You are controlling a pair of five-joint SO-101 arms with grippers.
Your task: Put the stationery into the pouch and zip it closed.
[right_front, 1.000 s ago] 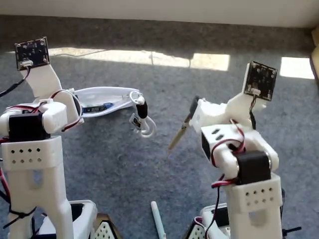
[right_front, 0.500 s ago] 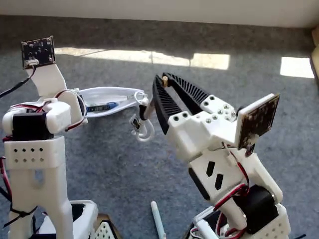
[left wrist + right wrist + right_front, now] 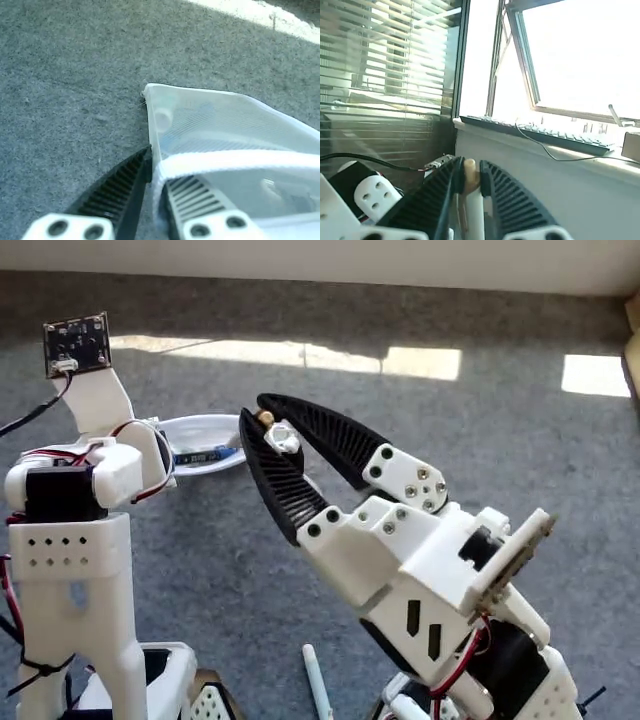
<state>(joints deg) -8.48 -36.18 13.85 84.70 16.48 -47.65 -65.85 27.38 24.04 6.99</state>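
Stage shown: loading, with the zip not yet dealt with. Nearest, between the two arm bases, a white pen (image 3: 316,680) lies loose on the grey carpet (image 3: 200,560), its lower end cut off by the frame edge; it remains to be packed. Above it the right gripper (image 3: 254,408) is raised, its black jaws clamped on a slim writing tool (image 3: 469,172), of which a tan rounded end shows at the fingertips; most of its shaft is hidden between the jaws. Beyond is the pouch (image 3: 205,430), white and partly of mesh, with a blue item (image 3: 200,455) visible inside. The left gripper (image 3: 157,172) is closed on the pouch's edge, one jaw outside the fabric and one behind it. The next move probably calls for tipping the held tool downward and lining it up with the pouch mouth while the left arm steadies the fabric. Uncertain: the right gripper covers the pouch's near end, so the mouth, the zip and its slider cannot be made out. Whether the pouch rests on the carpet or hangs just above it cannot be told.
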